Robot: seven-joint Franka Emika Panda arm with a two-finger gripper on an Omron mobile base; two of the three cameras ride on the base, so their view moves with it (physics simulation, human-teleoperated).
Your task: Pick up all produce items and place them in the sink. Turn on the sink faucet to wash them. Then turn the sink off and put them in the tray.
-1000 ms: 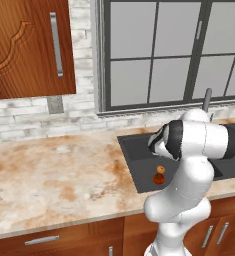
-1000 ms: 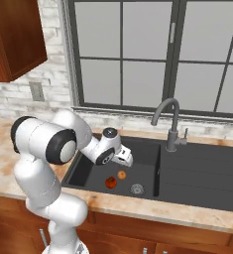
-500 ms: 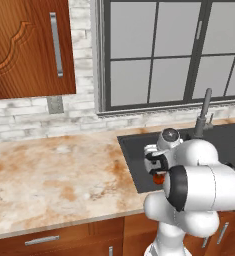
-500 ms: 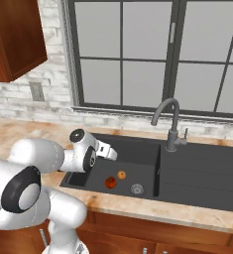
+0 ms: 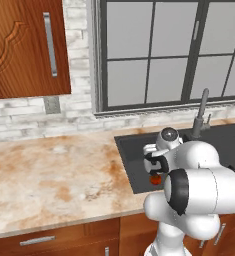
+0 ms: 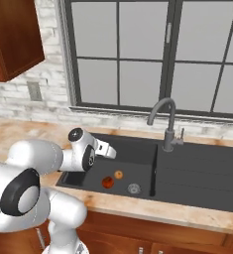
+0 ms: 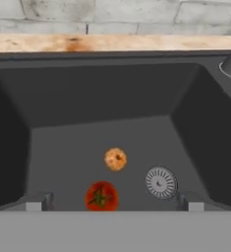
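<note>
Red tomato (image 7: 101, 196) and orange ball (image 7: 115, 159) lie on the sink (image 7: 107, 93) floor, left of the drain (image 7: 160, 181), where we saw them a second ago. Our gripper (image 7: 112, 203), jaws wide and empty, has drawn back over the basin's left part, away from the faucet (image 6: 163, 124).

Dark sink (image 7: 112, 98) set into the marbled table (image 5: 49, 175); on the basin floor (beside the round drain (image 7: 160, 181)) lie a red tomato (image 7: 101, 196) and a smaller orange ball (image 7: 115, 159), apart.

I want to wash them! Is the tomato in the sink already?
Yes, in: the tomato lies on the sink basin floor beside the drain.
</note>
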